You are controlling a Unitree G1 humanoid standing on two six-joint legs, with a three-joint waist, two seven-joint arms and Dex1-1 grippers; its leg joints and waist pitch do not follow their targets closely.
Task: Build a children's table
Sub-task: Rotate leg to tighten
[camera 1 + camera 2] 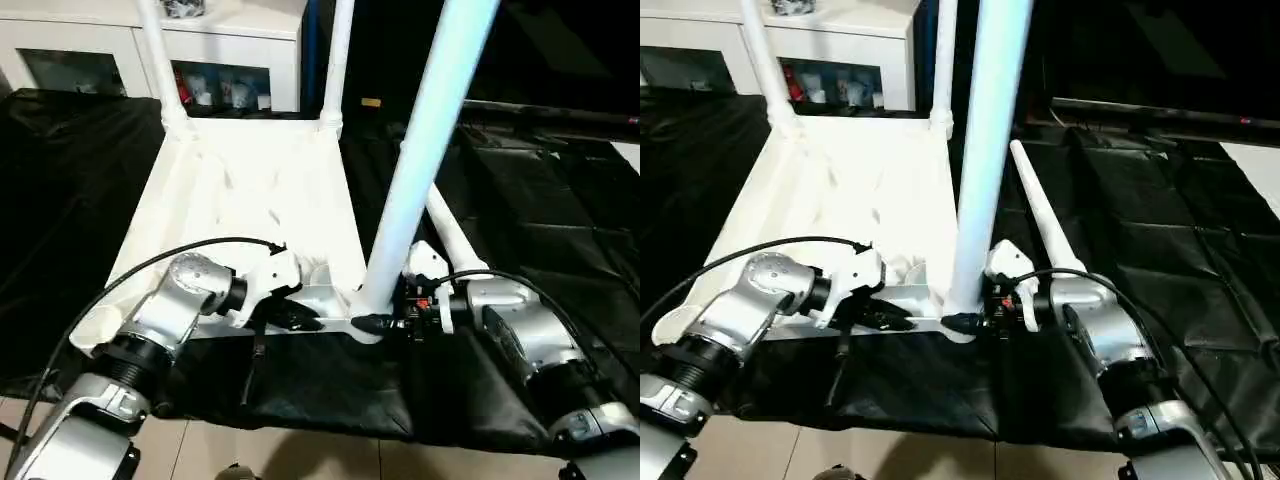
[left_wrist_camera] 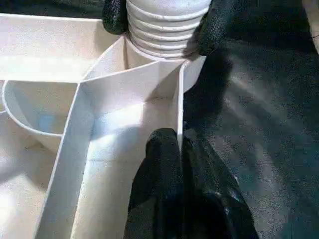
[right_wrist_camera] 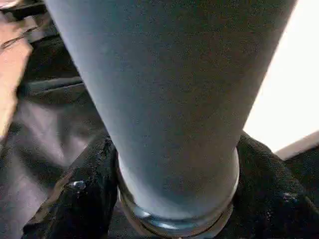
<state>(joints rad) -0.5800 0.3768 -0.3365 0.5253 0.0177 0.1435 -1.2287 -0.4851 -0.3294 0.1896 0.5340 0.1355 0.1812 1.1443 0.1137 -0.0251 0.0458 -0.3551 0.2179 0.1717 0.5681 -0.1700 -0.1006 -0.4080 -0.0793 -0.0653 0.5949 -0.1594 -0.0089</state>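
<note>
The white table top (image 1: 250, 190) lies upside down on black cloth, ribs facing up. Two white legs (image 1: 160, 60) (image 1: 337, 60) stand upright in its far corner sockets. A third leg (image 1: 420, 160) stands in the near right socket, its threaded base (image 2: 167, 25) at the socket's mouth. My right gripper (image 1: 385, 323) is shut around that leg's base, with a black finger (image 3: 84, 199) on either side. My left gripper (image 2: 172, 149) is shut on the thin near rim wall of the top, just left of that socket. A fourth leg (image 1: 1045, 225) lies loose on the cloth to the right.
A white glass-door cabinet (image 1: 200, 50) stands behind the table top. Black cloth (image 1: 520, 180) covers the work surface, and its near edge drops to a tiled floor (image 1: 300, 455). A black cable (image 1: 150, 262) loops over my left forearm.
</note>
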